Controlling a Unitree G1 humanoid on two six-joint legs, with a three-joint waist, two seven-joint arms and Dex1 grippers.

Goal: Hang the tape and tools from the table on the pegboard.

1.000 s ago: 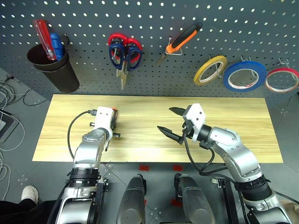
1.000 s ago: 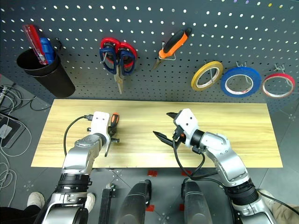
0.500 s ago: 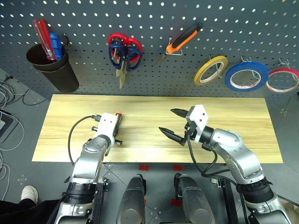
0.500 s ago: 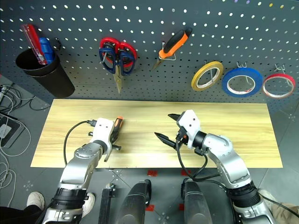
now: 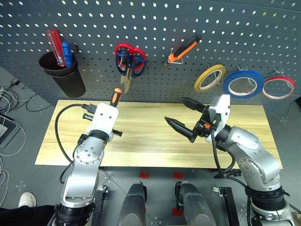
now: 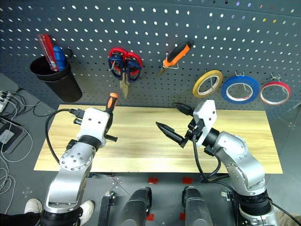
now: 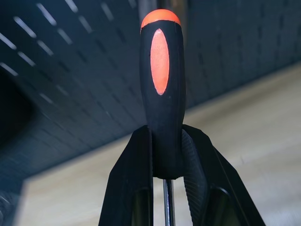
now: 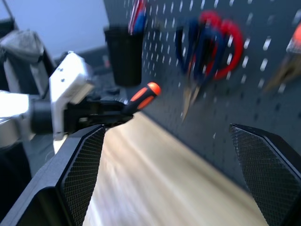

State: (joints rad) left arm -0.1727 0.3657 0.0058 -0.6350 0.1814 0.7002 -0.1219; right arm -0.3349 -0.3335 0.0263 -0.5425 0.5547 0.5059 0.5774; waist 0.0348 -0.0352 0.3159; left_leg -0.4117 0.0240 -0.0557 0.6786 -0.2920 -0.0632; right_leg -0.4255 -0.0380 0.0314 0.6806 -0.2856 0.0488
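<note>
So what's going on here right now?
The left gripper is shut on the screwdriver, holding it above the table in front of the pegboard. The right gripper hangs open and empty. The blue tape, orange-handled tool and blue-handled scissors already hang on the board, so the screwdriver is the last piece.

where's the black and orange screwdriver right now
The screwdriver is clamped in the left gripper, handle up, lifted above the table's left half. In the head views it sits just below the scissors hanging on the pegboard.
</note>
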